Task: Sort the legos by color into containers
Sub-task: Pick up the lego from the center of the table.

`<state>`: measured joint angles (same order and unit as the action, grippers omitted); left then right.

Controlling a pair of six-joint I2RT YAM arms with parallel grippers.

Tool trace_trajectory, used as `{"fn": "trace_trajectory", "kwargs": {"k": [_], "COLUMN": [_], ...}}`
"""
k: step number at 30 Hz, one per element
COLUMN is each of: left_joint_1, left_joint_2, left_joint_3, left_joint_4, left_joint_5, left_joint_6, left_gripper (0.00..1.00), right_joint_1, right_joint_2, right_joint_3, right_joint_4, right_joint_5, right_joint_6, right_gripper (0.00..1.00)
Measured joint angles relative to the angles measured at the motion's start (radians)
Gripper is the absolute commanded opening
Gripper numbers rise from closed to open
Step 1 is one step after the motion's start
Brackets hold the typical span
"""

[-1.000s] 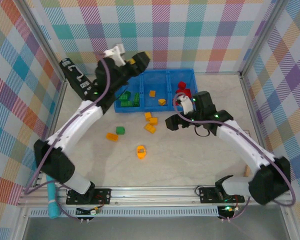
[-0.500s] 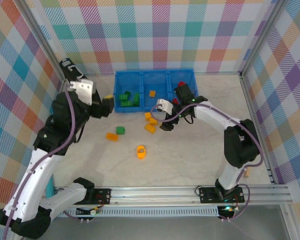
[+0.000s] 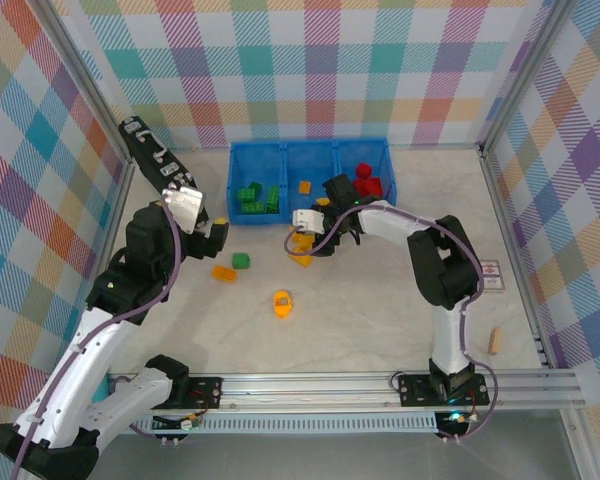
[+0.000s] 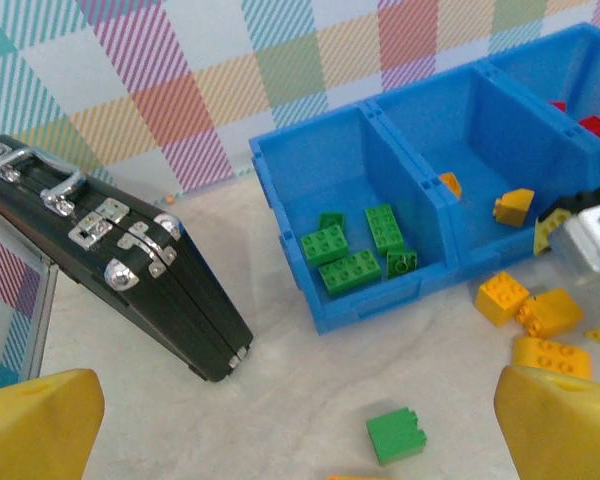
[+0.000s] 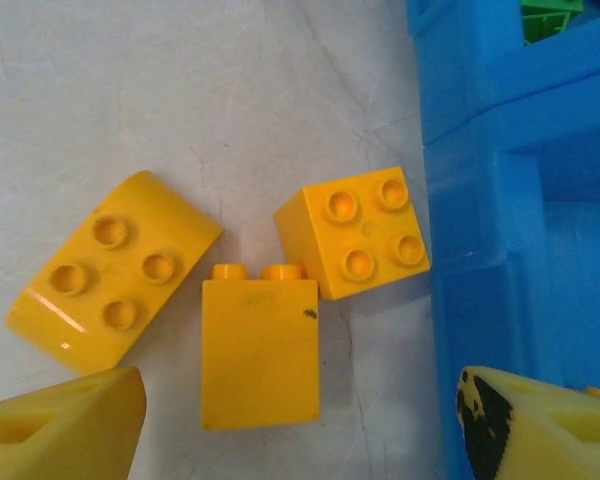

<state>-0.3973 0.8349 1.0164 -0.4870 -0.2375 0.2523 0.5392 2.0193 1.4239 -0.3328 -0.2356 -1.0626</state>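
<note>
The pale bench carries everything. The left arm climbs from its base at 7 o'clock, bows out toward 9 o'clock and folds back in, its wrist pointing toward 2 o'clock; its jaws are spread wide with nothing between them. The right arm stands up from its base at 5 o'clock, bends at the elbow and reaches toward 10 o'clock, its wrist tipped down just in front of the blue tray; its jaws are spread on either side of a yellow cluster, apart from every brick. The tray sits at 12 o'clock, its long axis running 9 to 3, with green bricks in the left compartment, yellow ones in the middle and red ones in the right. A black case leans at 10 o'clock. In the right wrist view, a tipped brick lies on its side, studs toward 12 o'clock, long axis 12 to 6; a curved brick at its 9 o'clock lies studs up, long axis 8 to 2; a square brick sits studs up just beside the tray wall. Loose near the bench centre are a green brick, an orange brick and a rounded yellow piece. A cork cylinder lies at 4 o'clock.
</note>
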Motion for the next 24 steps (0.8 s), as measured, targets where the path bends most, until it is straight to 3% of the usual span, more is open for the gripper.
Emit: {"fn": "trace_trajectory", "kwargs": {"k": [8, 13, 18, 24], "left_joint_1": [0.015, 0.027, 0.031, 0.034], "left_joint_2": [0.003, -0.001, -0.013, -0.038], "left_joint_3": [-0.02, -0.028, -0.032, -0.04], "left_joint_4": [0.023, 0.037, 0.046, 0.051], "left_joint_5": [-0.013, -0.019, -0.023, -0.037], "left_joint_6": [0.003, 0.003, 0.003, 0.003], "left_gripper": [1.0, 1.0, 1.0, 1.0], "right_joint_1": [0.014, 0.028, 0.039, 0.04], "right_joint_2": [0.05, 0.08, 0.1, 0.1], "right_joint_3": [0.043, 0.061, 0.089, 0.1], "right_joint_4": [-0.013, -0.06, -0.103, -0.126], "right_joint_5": [0.026, 0.034, 0.035, 0.047], "right_joint_6": [-0.06, -0.082, -0.093, -0.097], "right_gripper": [0.57, 0.49, 0.26, 0.14]}}
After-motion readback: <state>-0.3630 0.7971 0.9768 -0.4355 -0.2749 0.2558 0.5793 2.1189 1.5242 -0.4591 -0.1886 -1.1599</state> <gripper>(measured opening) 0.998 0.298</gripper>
